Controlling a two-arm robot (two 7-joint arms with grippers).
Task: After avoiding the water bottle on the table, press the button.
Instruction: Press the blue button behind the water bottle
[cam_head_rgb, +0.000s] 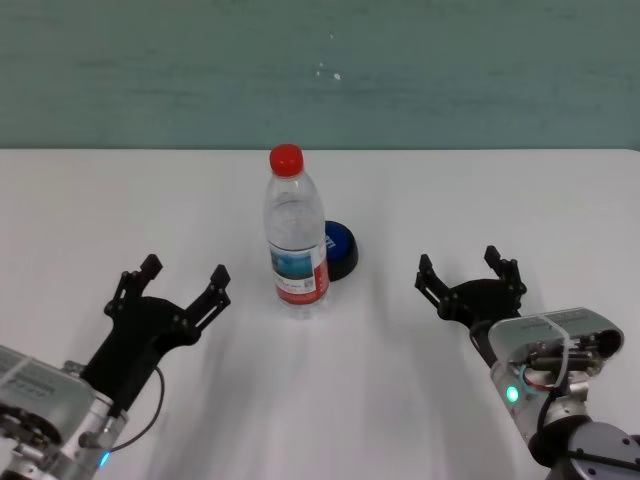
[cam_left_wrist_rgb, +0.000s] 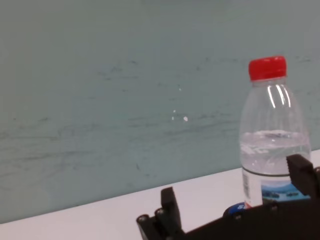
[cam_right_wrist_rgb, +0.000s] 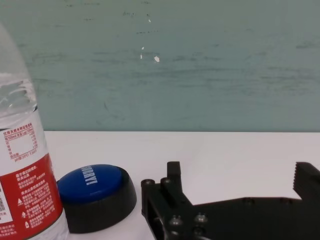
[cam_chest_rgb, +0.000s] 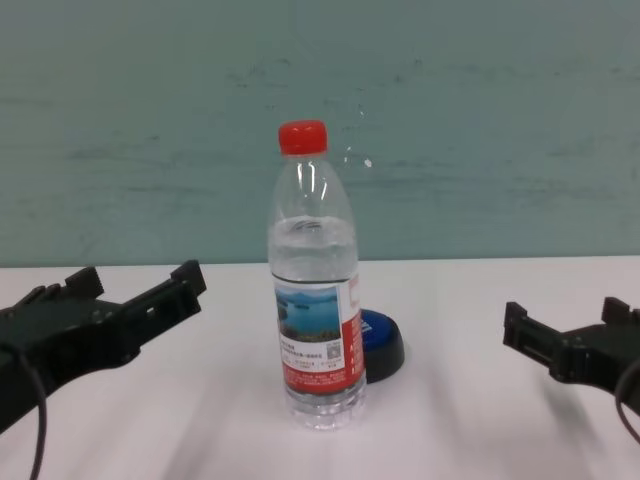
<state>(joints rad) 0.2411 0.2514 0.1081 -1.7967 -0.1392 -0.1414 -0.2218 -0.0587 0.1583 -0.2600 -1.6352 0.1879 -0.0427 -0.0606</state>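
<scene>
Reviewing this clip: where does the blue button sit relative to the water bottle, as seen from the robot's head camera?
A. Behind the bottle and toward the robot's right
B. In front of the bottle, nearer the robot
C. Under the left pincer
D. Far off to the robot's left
A: in the head view the button peeks out from behind the water bottle, on the bottle's right, farther from the robot.

White lettering on button (cam_right_wrist_rgb: 95, 179) blue top, unreadable; water bottle (cam_right_wrist_rgb: 22, 165) red label carries small print, illegible.

A bare lab-like test room: plain white table (cam_head_rgb: 100, 200) against scuffed teal wall (cam_head_rgb: 450, 70).
</scene>
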